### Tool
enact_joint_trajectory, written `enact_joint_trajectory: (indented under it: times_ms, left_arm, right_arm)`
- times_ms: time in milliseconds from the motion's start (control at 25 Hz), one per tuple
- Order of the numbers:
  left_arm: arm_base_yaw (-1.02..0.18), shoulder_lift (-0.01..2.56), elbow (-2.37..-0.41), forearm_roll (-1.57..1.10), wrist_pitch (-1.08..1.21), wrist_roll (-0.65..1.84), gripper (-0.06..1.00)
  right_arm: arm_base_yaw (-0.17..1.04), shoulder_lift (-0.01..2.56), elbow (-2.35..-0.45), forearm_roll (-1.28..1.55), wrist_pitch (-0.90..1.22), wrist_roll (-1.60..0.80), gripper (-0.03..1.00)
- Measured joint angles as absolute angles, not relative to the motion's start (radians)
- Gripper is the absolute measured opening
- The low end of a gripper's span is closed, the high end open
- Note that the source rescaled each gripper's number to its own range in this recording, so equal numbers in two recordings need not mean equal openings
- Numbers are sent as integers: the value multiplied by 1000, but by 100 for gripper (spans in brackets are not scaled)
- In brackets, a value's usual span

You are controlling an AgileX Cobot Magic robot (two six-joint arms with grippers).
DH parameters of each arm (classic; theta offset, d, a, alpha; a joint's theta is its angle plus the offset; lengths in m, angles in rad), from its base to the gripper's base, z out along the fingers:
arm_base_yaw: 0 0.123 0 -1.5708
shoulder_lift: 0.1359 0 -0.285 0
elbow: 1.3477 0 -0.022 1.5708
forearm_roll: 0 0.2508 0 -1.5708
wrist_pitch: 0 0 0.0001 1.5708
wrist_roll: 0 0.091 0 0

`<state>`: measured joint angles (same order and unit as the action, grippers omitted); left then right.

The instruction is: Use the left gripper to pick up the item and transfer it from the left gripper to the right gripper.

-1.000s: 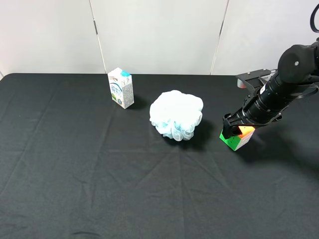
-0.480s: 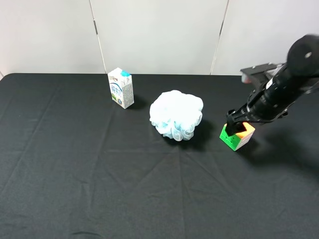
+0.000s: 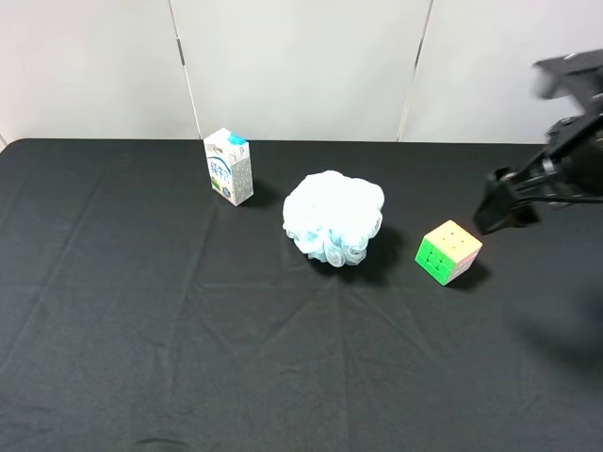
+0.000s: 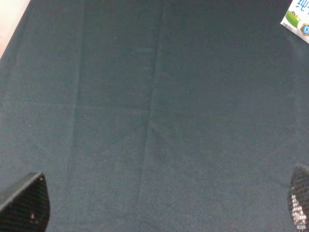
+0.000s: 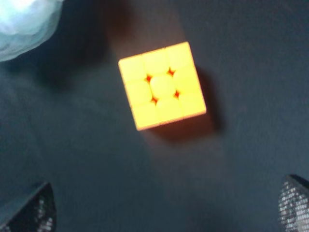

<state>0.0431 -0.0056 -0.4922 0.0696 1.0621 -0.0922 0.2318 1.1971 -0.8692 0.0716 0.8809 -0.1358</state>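
Observation:
The puzzle cube (image 3: 448, 252) rests free on the black cloth, right of the pouf, showing green, orange and pale faces. In the right wrist view the cube (image 5: 162, 85) shows its orange-yellow face, ahead of my right gripper (image 5: 161, 209) and apart from it. That gripper's fingertips (image 5: 28, 209) stand wide open with nothing between them. In the high view my right gripper (image 3: 504, 209) hangs above and to the right of the cube. My left gripper (image 4: 161, 209) is open and empty over bare cloth. It is out of the high view.
A fluffy light-blue bath pouf (image 3: 334, 217) sits mid-table, just left of the cube; its edge shows in the right wrist view (image 5: 24, 19). A white-and-blue milk carton (image 3: 229, 167) stands at the back left, and its corner shows in the left wrist view (image 4: 297, 17).
My right gripper has drawn back up and to the right. The cube stays where it was on the cloth.

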Motion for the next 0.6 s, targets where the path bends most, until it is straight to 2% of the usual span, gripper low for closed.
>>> enact_joint_trajectory:
  times_ms: [400,600]
  left_arm:
    - [43,-6,-492,70,1062,-92,97]
    - [43,-6,-492,70,1062,-92,97]
  right_arm:
    - [232,852,-867,82,1163,-57,99]
    - [232,621,-776,82,1201,-47,99]
